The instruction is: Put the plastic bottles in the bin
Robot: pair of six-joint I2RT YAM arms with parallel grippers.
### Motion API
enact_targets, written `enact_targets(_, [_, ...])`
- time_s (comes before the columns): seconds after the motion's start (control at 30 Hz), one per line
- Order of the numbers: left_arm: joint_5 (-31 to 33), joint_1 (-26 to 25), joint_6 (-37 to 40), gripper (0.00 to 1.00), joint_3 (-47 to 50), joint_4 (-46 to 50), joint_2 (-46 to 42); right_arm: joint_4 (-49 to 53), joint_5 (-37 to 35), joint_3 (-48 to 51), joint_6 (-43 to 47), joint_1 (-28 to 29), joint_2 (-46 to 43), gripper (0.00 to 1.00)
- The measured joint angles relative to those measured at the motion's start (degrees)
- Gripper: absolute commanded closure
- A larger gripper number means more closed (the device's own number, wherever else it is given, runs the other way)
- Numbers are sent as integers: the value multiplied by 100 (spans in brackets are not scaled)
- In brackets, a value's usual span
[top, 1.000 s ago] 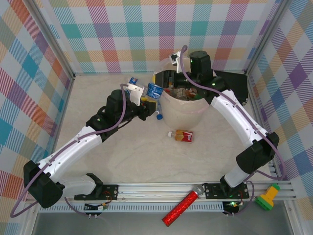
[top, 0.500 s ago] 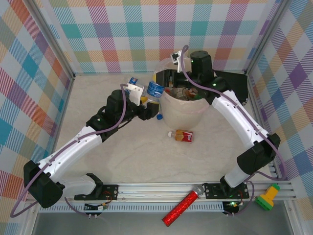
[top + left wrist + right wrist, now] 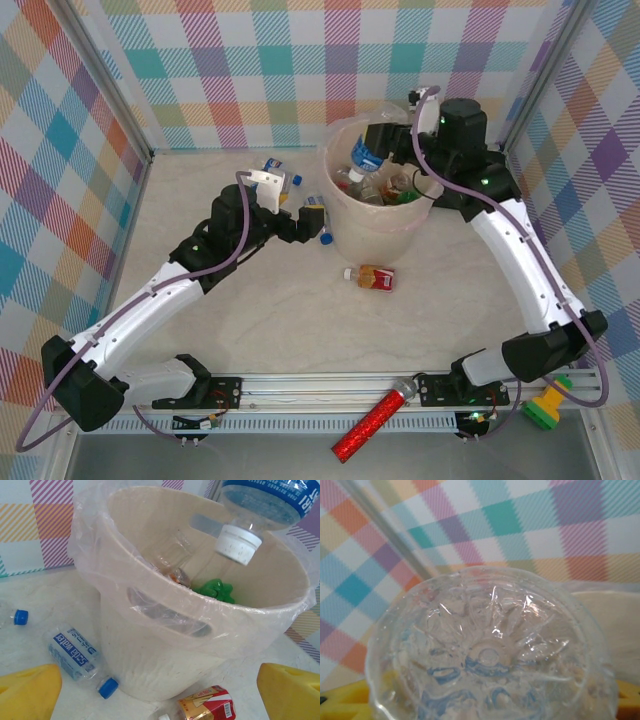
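The bin [image 3: 372, 228] stands at the back middle with several plastic bottles in it, its wall [image 3: 165, 665] close in the left wrist view. My left gripper [image 3: 312, 220] sits at its left side, open and empty, yellow fingers [image 3: 27, 692] spread wide. My right gripper [image 3: 388, 132] is shut on a clear blue-labelled bottle [image 3: 363, 156] above the rim; it hangs cap down [image 3: 260, 507] and its base [image 3: 487, 655] faces the right wrist camera. More bottles lie on the table: a blue-labelled one [image 3: 75, 652], a red-and-gold one [image 3: 372, 277], another [image 3: 276, 168] at the back.
A red glittery tube [image 3: 375, 418] and a yellow-green flashlight-like item [image 3: 548, 405] lie on the front rail. A flat black case [image 3: 497, 168] sits behind the right arm. Checked walls close in the back and both sides.
My left gripper opened and let go of its blue-labelled bottle at the bin's rim. The right arm swung back and to the right with its bottle, uncovering the bin's mouth.
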State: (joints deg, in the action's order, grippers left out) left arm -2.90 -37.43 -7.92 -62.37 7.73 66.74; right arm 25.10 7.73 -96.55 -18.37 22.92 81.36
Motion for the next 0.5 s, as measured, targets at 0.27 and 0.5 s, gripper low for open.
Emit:
enact_targets(0.27, [107, 0, -42, 0, 11, 2, 0, 72, -1578, 396, 850, -20, -85, 36])
enact_targets(0.5, [162, 0, -48, 0, 11, 2, 13, 59, -2758, 592, 1464, -20, -15, 35])
